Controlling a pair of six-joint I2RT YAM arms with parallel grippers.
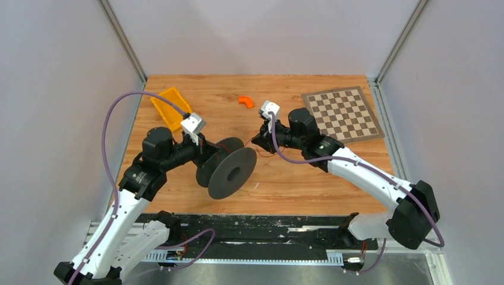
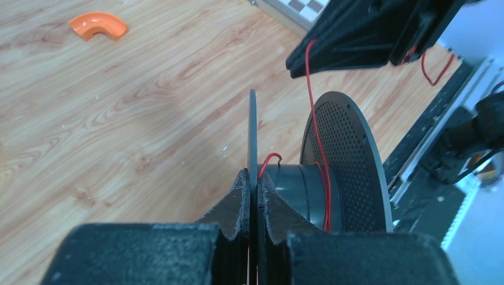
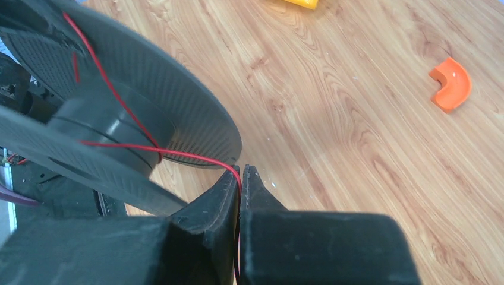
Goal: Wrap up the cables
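A dark grey spool (image 1: pixel 229 169) with two round flanges is held in the air above mid-table. My left gripper (image 2: pixel 254 178) is shut on the spool's back-left flange, its pads pinching the thin disc. A thin red cable (image 2: pixel 318 142) makes a turn or so around the hub (image 2: pixel 297 190) and runs to my right gripper (image 3: pixel 242 172), which is shut on the cable (image 3: pixel 178 153). In the top view the right gripper (image 1: pixel 257 142) sits just right of the spool, and the left gripper (image 1: pixel 202 148) at its left.
An orange curved piece (image 1: pixel 245 101) lies at the back of the table, also in the right wrist view (image 3: pixel 450 85). A yellow bin (image 1: pixel 170 107) stands at back left, a checkerboard (image 1: pixel 342 114) at back right. A black rail runs along the near edge.
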